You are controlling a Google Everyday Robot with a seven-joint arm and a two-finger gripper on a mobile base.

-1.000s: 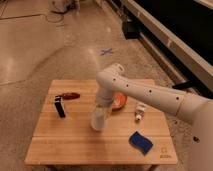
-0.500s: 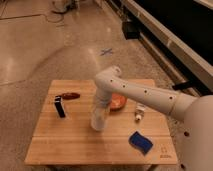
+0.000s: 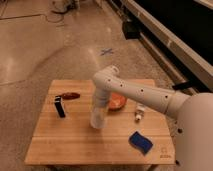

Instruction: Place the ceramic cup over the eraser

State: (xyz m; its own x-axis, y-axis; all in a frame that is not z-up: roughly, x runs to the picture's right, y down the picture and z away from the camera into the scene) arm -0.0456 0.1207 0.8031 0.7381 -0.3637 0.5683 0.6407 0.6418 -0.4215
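Note:
The white ceramic cup (image 3: 97, 120) stands upright on the middle of the wooden table (image 3: 75, 145). My gripper (image 3: 100, 106) comes down from the white arm and is closing at the cup's upper part. The eraser (image 3: 60, 107), a slim black bar with a paler end, lies flat on the table's left side, about a cup's height to the left of the cup. Nothing covers it.
A reddish-brown oblong object (image 3: 69, 95) lies behind the eraser. An orange bowl (image 3: 118, 102) sits just right of the arm's wrist. A small white object (image 3: 138, 114) lies right of the bowl. A blue wavy block (image 3: 141, 141) lies at the front right.
The arm's elbow has shifted slightly left and the wrist has leaned over. The cup stays at nearly the same spot. The eraser has not moved.

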